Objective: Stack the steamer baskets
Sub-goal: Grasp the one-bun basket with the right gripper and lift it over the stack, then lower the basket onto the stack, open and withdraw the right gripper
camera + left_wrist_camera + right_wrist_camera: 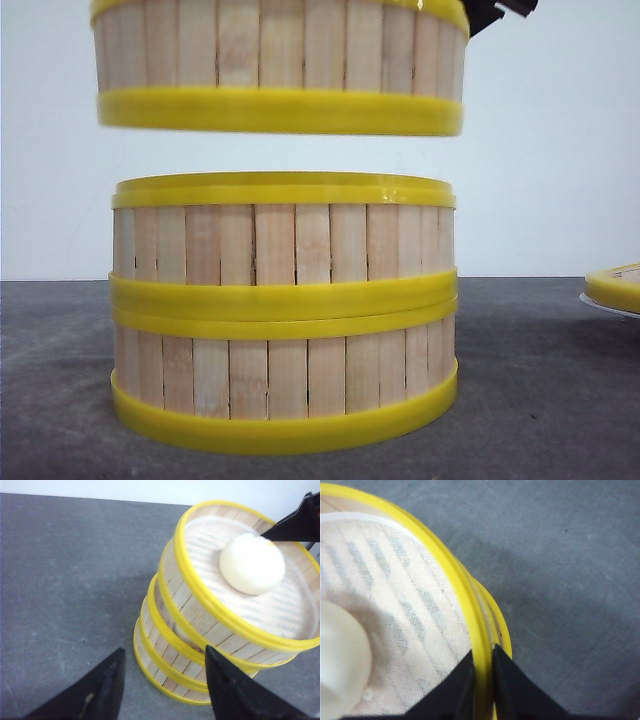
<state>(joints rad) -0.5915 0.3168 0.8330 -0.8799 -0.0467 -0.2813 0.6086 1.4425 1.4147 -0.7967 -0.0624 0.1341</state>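
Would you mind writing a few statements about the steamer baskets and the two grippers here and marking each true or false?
1. Two steamer baskets are stacked on the table. True.
2. The third basket rests on the stack. False: in the front view it hangs above the stack with a clear gap.
3. The right gripper has its jaws closed on the lifted basket's yellow rim. True.
4. The left gripper grips the bottom basket. False: its jaws are open and hold nothing, beside the stack.
5. The lifted basket is empty. False: a white bun lies inside it.
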